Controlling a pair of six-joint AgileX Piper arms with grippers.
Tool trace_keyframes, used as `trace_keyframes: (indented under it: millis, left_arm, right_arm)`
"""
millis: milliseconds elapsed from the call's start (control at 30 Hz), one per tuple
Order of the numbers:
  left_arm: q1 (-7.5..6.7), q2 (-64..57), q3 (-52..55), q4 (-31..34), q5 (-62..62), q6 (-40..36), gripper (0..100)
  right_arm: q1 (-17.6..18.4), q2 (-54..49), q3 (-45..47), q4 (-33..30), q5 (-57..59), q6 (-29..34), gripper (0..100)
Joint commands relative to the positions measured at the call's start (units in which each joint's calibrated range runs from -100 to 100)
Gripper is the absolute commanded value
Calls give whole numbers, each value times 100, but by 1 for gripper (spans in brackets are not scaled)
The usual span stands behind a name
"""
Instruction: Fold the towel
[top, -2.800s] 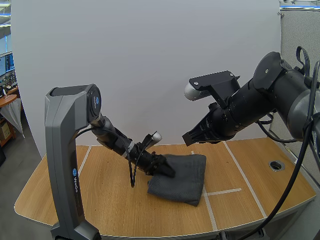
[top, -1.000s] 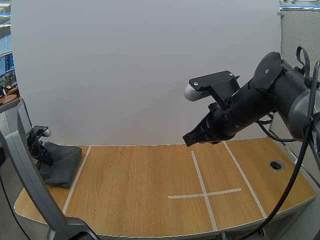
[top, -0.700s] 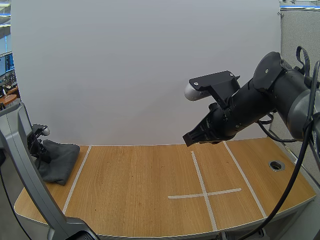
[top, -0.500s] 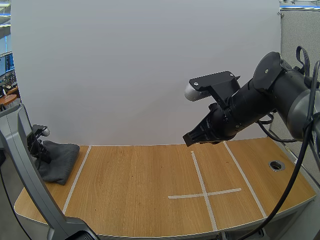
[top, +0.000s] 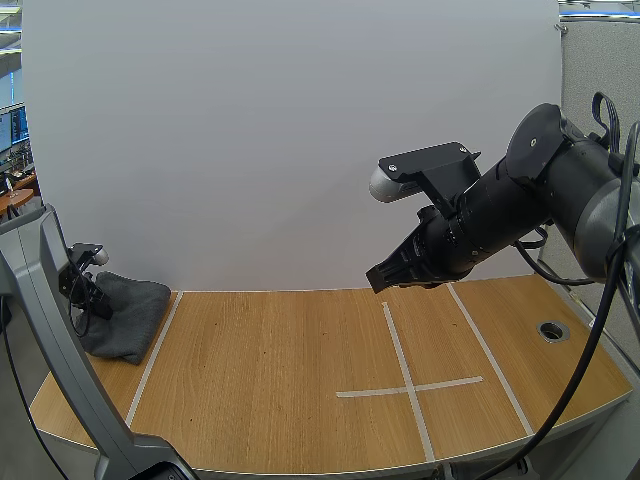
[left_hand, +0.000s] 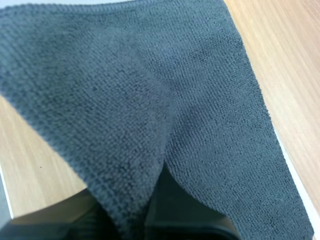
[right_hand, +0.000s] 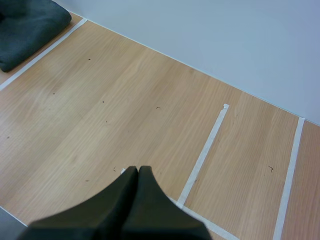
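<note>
At the far left edge of the high view, the towel (top: 128, 312) lies folded on the desk (top: 300, 390), left of the tape line (top: 152, 348). My left gripper (top: 88, 297) sits at the towel's left side. My left wrist view shows it closed on a fold of the dark cloth. Right of centre, my right gripper (top: 383, 276) hangs above the desk, well apart from the towel, fingers pressed together into one wedge, holding nothing.
</note>
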Motion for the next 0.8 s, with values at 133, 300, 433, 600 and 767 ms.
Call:
trace_keyframes:
  millis: [133,300,433,600,767]
  left_arm:
    - [-12,-10,-63,-142,21,-42,1]
    - [3,-10,-63,-142,21,-42,41]
    - [28,-10,-182,-142,21,-42,91]
    - [123,-21,-598,-142,21,-114,100]
    - [257,-21,-1285,-40,21,-329,100]
  right_arm:
    - [-21,-48,-54,-25,5,-1,0]
    - [-21,-48,-54,-33,5,-1,0]
    - [-21,-48,-54,-44,5,-1,0]
    - [-21,-48,-54,-44,5,-1,0]
    - [-21,-48,-54,-44,5,-1,0]
